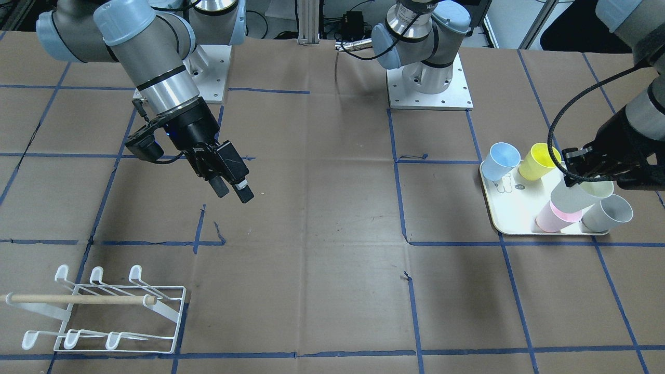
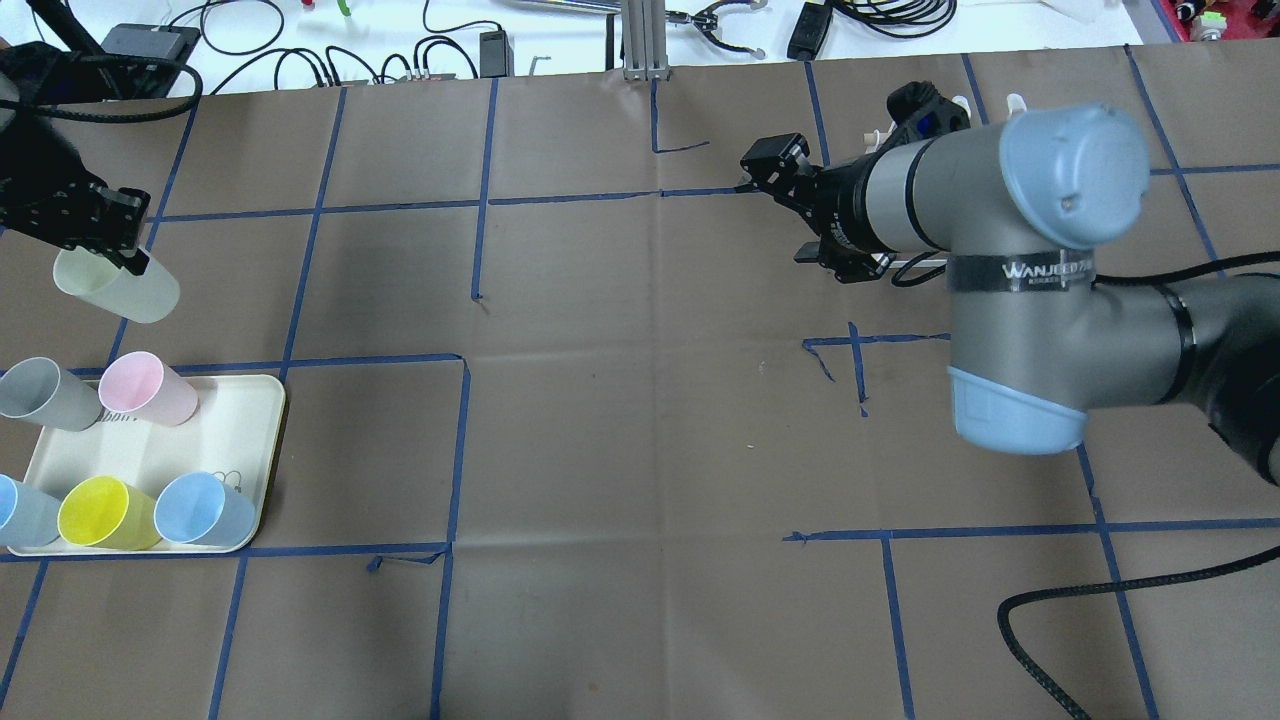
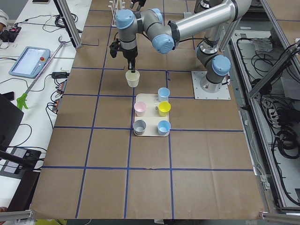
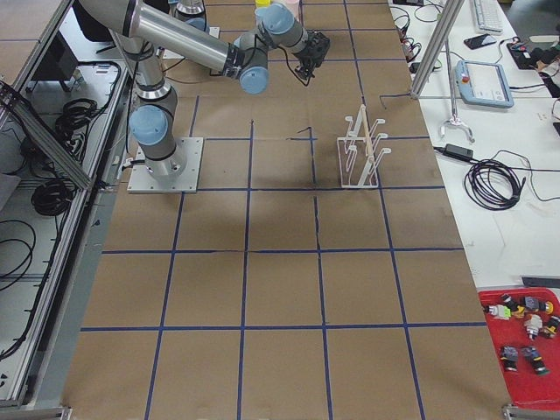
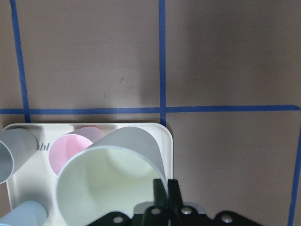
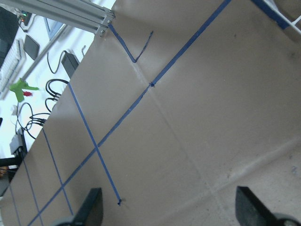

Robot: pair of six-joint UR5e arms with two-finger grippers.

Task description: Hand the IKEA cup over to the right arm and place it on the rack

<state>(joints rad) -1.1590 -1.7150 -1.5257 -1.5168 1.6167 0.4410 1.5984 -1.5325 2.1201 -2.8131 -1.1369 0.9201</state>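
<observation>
My left gripper [image 1: 586, 167] is shut on the rim of a pale cream IKEA cup [image 1: 581, 193] and holds it tilted above the tray's far end. The gripper [image 2: 100, 228] and cup [image 2: 118, 290] show at the left edge of the overhead view, and the cup [image 5: 108, 172] shows in the lower left of the left wrist view. My right gripper [image 1: 236, 191] is open and empty, hovering above the table away from the cup; its fingers [image 6: 91, 209] stand wide apart. The white wire rack [image 1: 104, 311] with its wooden dowel stands near the table's far edge on the right arm's side [image 4: 363, 149].
A cream tray [image 1: 514, 208] holds several cups: blue [image 1: 504, 161], yellow [image 1: 537, 161], pink [image 1: 552, 217], grey [image 1: 605, 213]. The tray [image 2: 235, 420] lies well in from the table's edges. Blue tape lines grid the brown table. Cables lie beyond the far edge.
</observation>
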